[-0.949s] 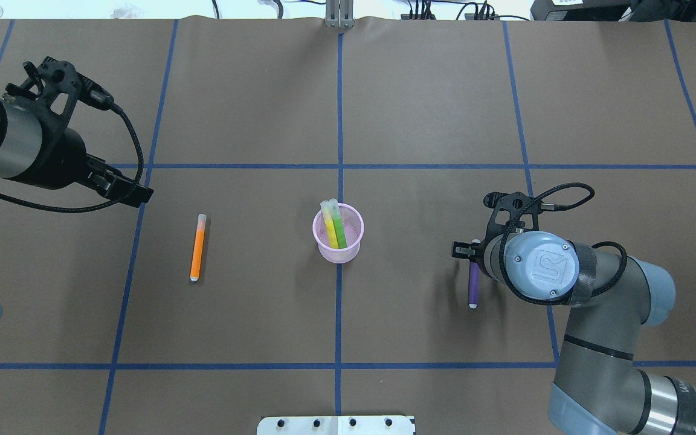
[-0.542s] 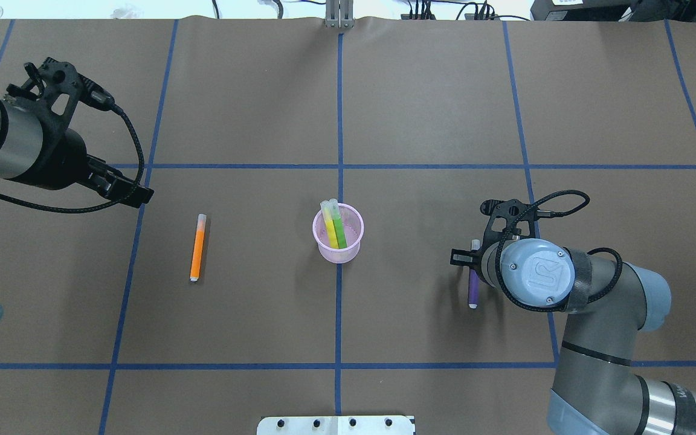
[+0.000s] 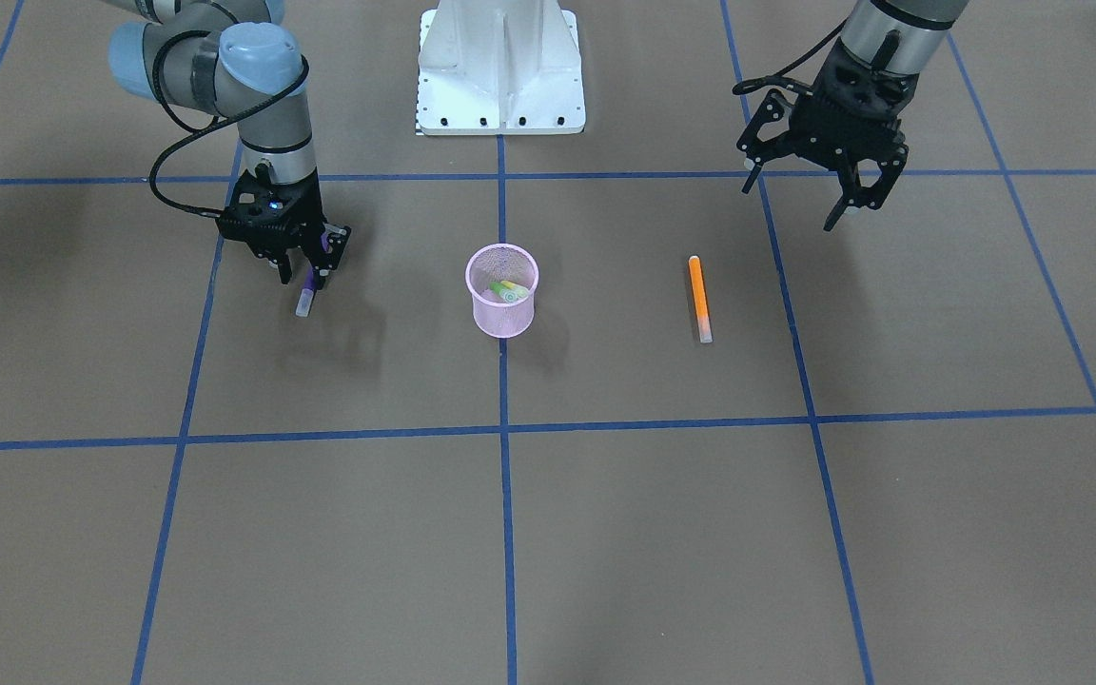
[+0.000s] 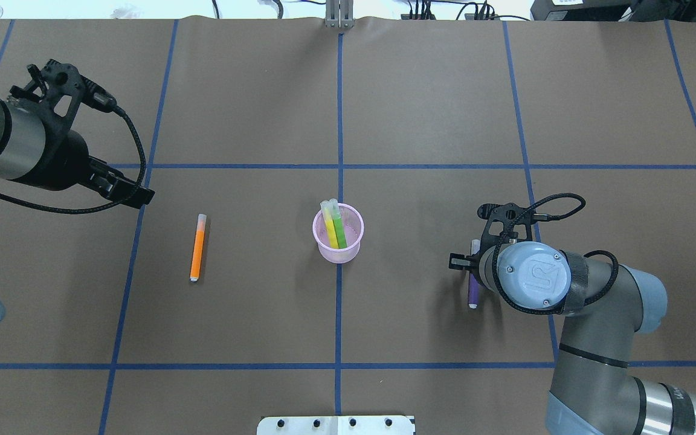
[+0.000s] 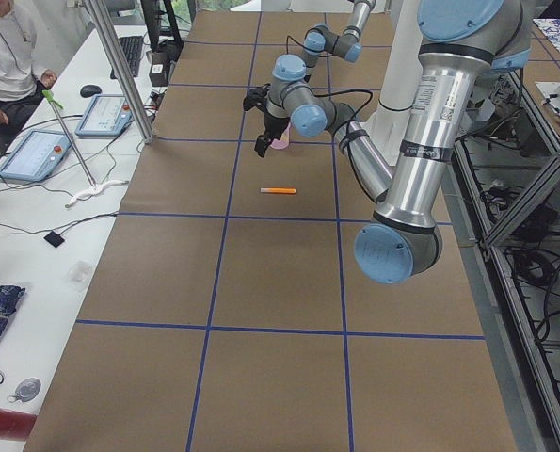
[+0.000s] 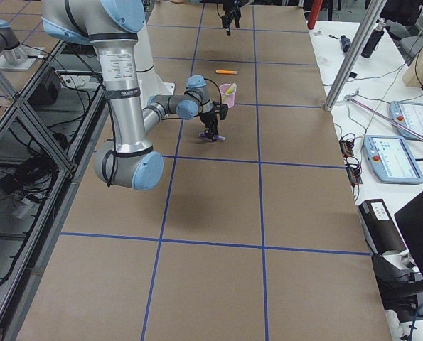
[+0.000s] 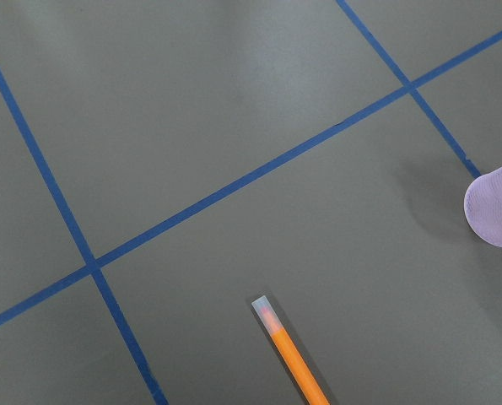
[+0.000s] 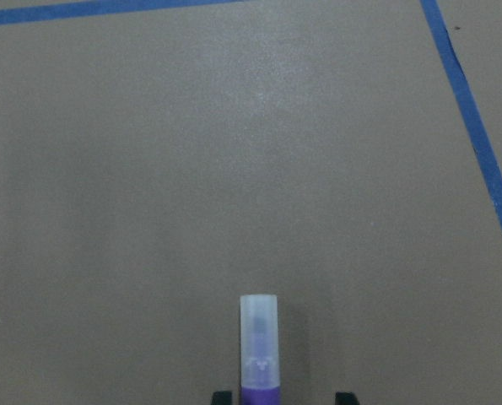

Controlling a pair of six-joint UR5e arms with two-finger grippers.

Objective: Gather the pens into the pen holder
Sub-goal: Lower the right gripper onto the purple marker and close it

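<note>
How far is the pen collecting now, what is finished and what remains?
Done: yellow pen and green pen stand in the pen holder. In hand: right gripper straddles the purple pen, jaws open. To do: orange pen lies on the table; left gripper open, apart from it.

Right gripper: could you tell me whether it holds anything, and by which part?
Nothing yet: the right gripper straddles the purple pen's body with jaws open.

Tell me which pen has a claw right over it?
The purple pen: the right gripper straddles it, jaws open. The orange pen lies alone; the green pen and yellow pen stand in the cup.
</note>
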